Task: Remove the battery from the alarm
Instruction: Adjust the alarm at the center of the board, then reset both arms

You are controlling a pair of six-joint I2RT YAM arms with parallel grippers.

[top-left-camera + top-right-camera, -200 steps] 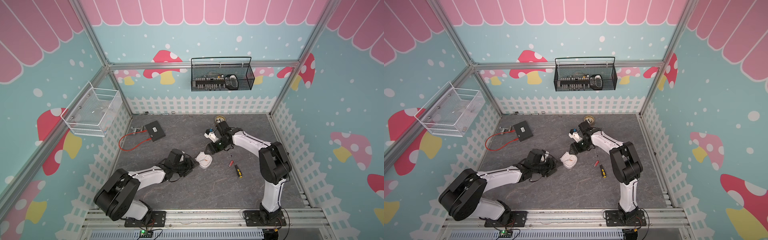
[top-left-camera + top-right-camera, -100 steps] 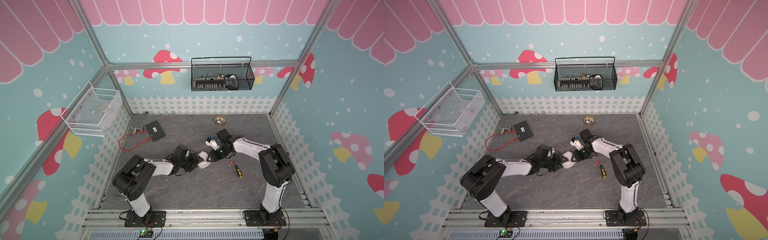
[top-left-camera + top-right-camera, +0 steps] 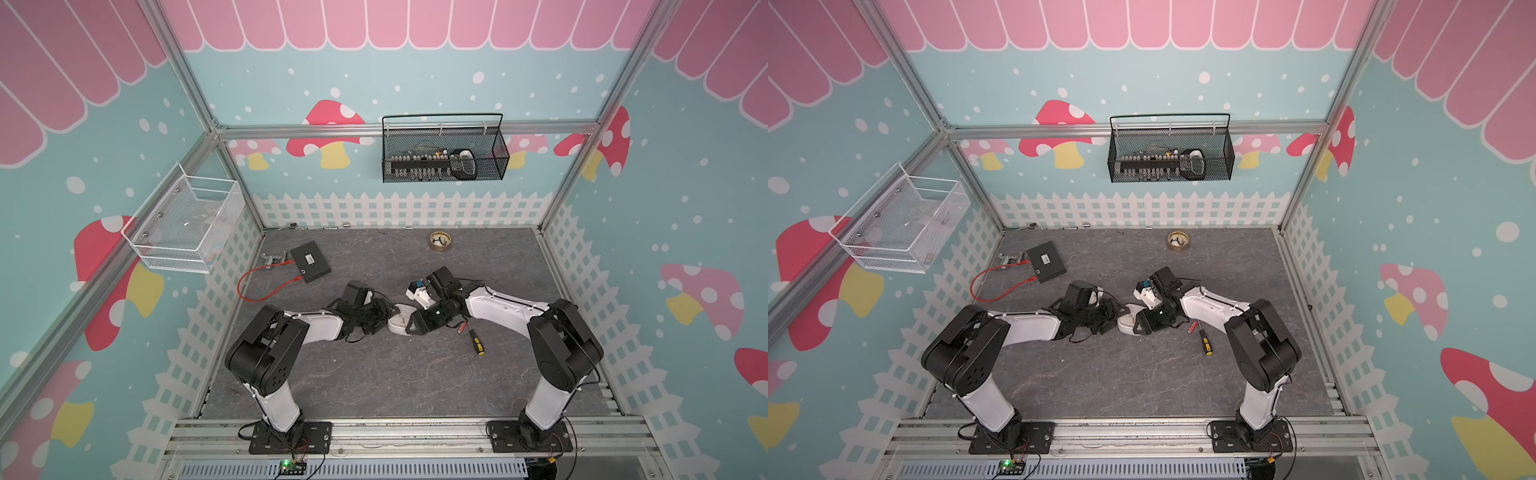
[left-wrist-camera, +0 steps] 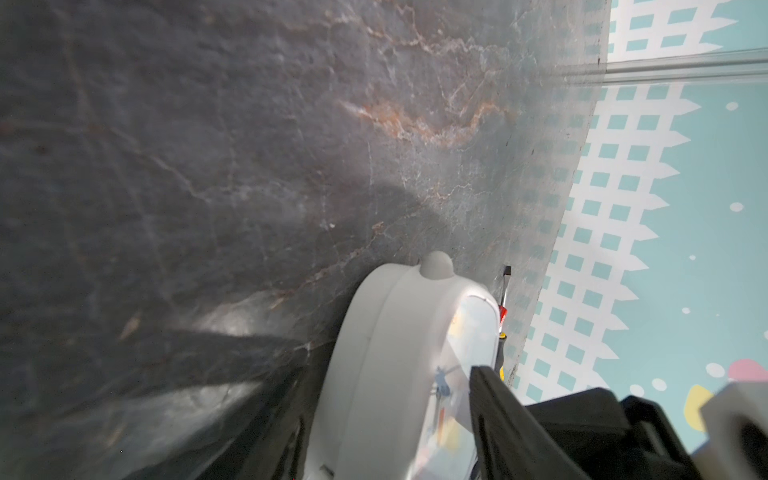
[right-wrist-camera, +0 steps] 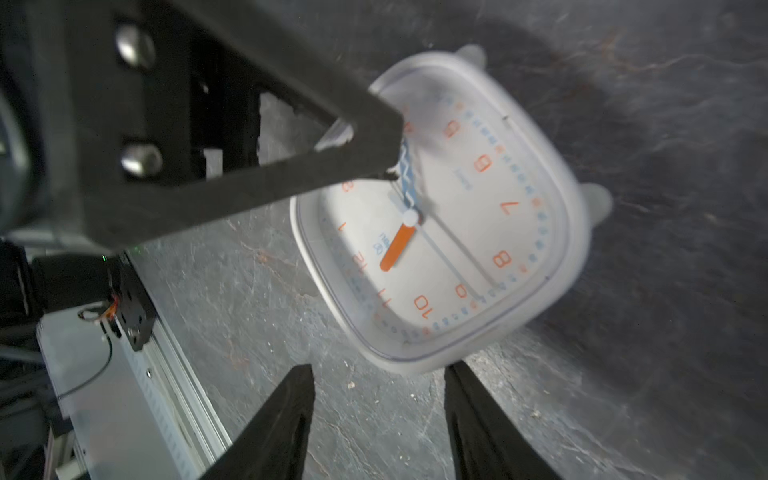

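In both top views the alarm [image 3: 398,322] sits between the arms, and the battery [image 3: 460,327] lies loose beside the screwdriver [image 3: 477,343]. Left wrist view: the left gripper [image 4: 386,395] clamps the alarm face-to-back, its recess hidden. Right wrist view: the right gripper [image 5: 378,370] stands open at the blurred rim; close it squarely there, off the clear face.

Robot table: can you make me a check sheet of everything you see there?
Surface: dark stone-look mat.
Job's things: alarm clock face up, tilted; red battery lying out beside the screwdriver.
Clutter: screwdriver, brass dish, black box.
Grippers: left gripper fingers clamp the alarm clock; right gripper open, empty, tips just short of the alarm clock.
Cables: red cable from the black box.
Surroundings: black wire basket and white mesh basket on the walls.
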